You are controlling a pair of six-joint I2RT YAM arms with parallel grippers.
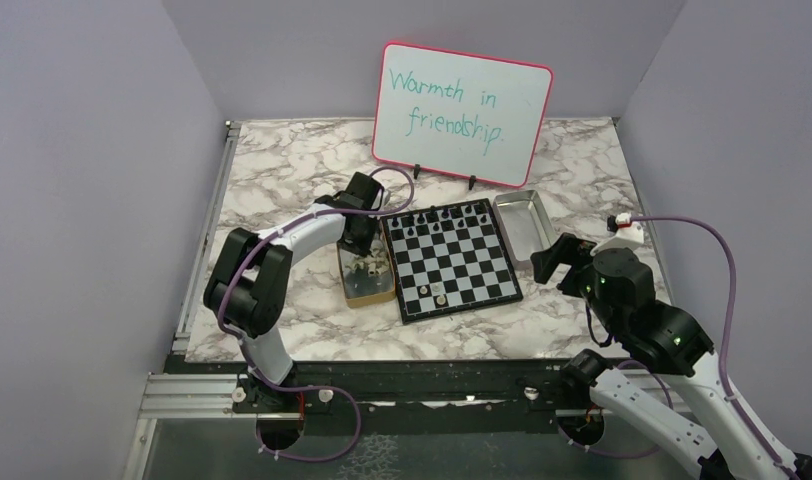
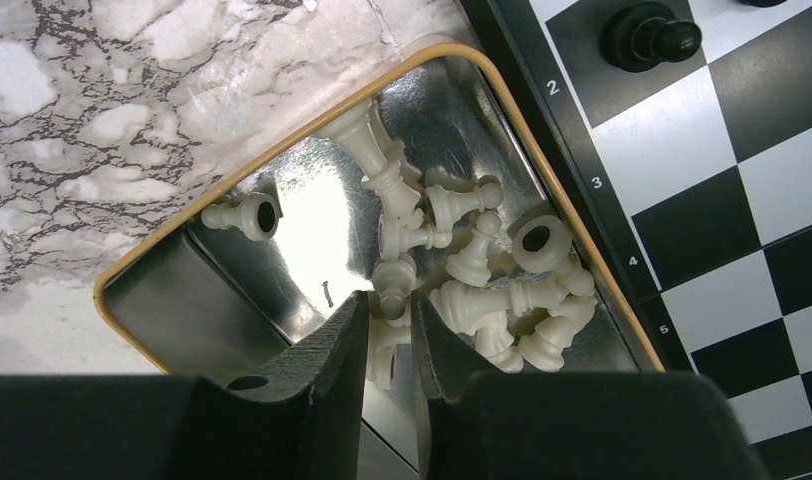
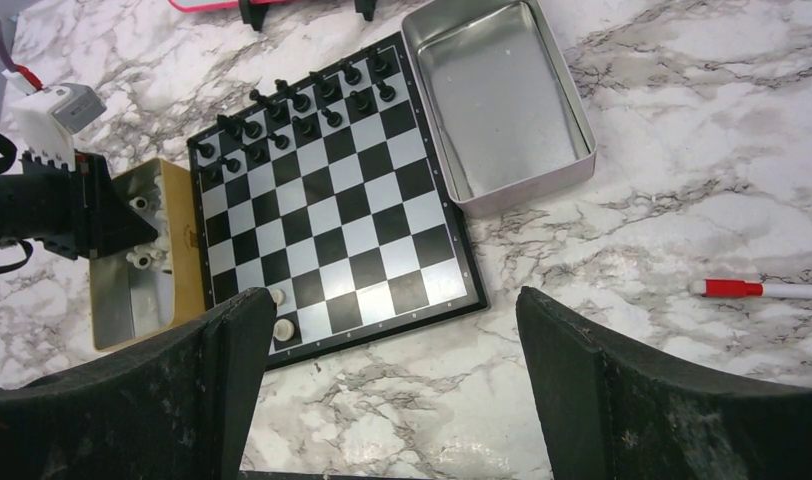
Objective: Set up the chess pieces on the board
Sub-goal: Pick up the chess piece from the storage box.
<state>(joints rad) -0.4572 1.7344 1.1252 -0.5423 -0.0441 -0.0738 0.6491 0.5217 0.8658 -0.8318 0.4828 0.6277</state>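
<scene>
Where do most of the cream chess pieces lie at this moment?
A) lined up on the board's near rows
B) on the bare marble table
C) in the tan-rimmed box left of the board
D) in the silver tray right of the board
C: the left wrist view shows the cream pieces heaped in the box beside the board, which carries only three of them.

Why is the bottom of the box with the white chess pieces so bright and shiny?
Left wrist view: the box has a metal floor that mirrors the light, making a white glare patch beside the cream pieces; the left fingers are just dark shapes. Right wrist view: the silver tray shines softly. Top view: even light, board sharp.
</scene>
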